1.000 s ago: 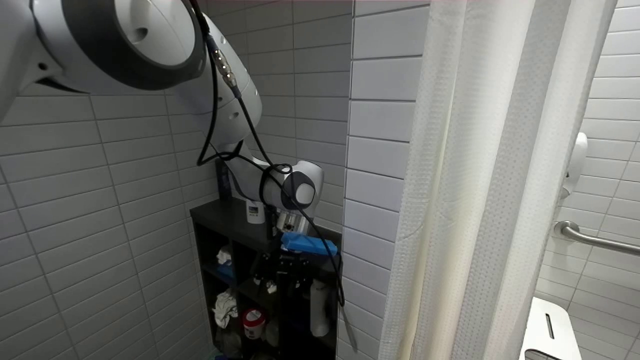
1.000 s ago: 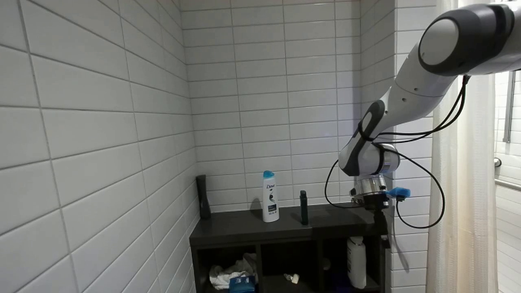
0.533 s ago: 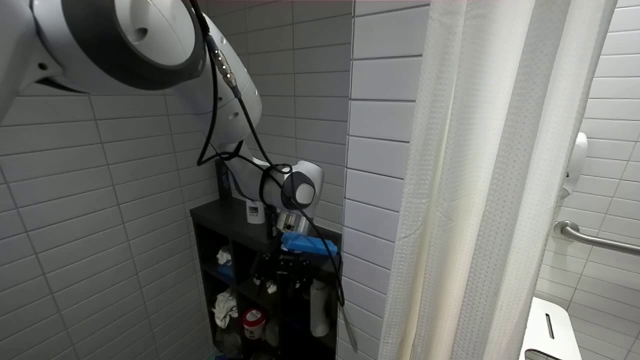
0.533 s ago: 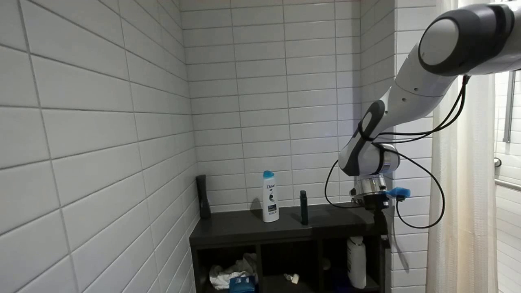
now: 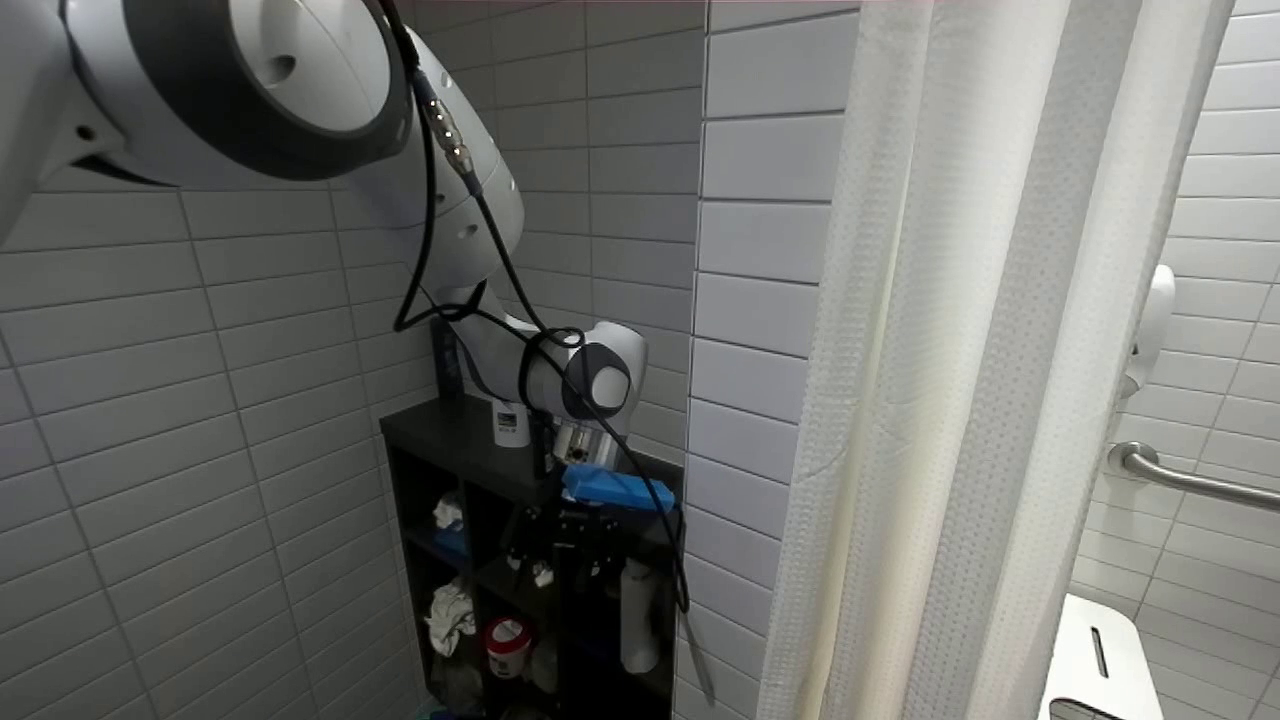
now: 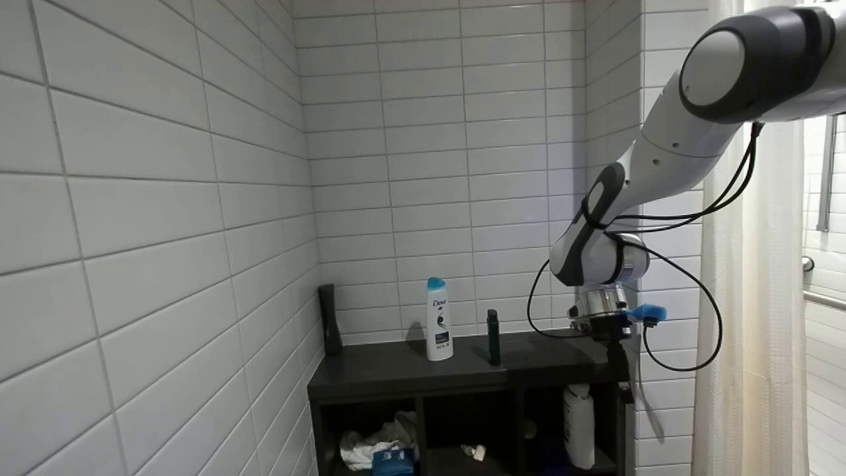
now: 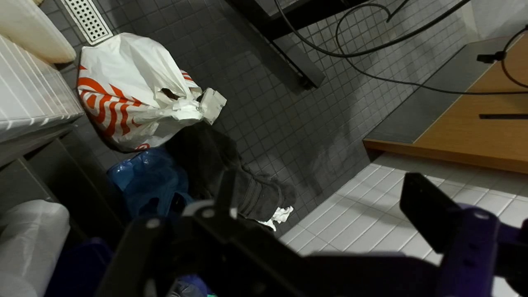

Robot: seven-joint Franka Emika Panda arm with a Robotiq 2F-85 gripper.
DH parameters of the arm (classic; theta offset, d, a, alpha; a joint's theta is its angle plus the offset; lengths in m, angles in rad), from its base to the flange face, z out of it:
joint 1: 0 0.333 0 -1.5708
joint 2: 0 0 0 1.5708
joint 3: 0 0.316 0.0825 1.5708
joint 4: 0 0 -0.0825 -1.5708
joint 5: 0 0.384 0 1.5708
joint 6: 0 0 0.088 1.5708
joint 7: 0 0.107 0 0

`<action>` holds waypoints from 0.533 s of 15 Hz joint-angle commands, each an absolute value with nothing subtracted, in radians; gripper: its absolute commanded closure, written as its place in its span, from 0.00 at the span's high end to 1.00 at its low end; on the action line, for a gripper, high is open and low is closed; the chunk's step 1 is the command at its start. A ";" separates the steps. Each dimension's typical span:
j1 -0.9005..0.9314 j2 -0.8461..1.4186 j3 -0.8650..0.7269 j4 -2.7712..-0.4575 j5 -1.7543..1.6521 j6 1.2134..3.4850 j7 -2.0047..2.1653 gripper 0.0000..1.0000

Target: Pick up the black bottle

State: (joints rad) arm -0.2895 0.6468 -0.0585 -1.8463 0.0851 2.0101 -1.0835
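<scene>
Tiled walls (image 6: 423, 165) stand on three sides of the space. The floor (image 7: 264, 107), in dark tile, shows in the wrist view. A pale curtain (image 5: 960, 350) hangs at one side. The robot arm (image 6: 687, 145) reaches toward a black shelf unit (image 6: 390, 370) set against the wall and bends downward at the wrist. A white plastic bag (image 7: 128, 90) with red print lies on the floor. The gripper (image 7: 326, 204) hangs at the front of the shelf unit, toward one end; its jaws stand wide apart, with floor and wall tile visible between them. Contact with the shelf unit cannot be determined. A white bottle (image 6: 580, 430) stands inside the shelf unit, toward the gripper's end. On top, a Dove bottle (image 6: 439, 324), white with a blue cap, stands upright. Beside the wall, at the end away from the gripper, stands a tall black bottle (image 6: 330, 320). A shorter dark bottle (image 6: 494, 337) stands upright between the Dove bottle and the gripper. Both are clear of the gripper; which one the task names cannot be determined.
</scene>
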 commanded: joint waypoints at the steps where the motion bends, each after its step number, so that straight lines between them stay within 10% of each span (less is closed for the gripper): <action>1: -0.300 0.648 -0.048 -1.843 0.078 2.008 -1.078 1.00; 8: -0.264 0.598 -0.055 -1.903 0.011 2.123 -1.077 1.00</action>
State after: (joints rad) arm -0.2853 0.6470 -0.0547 -1.8480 0.0679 2.0458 -1.0839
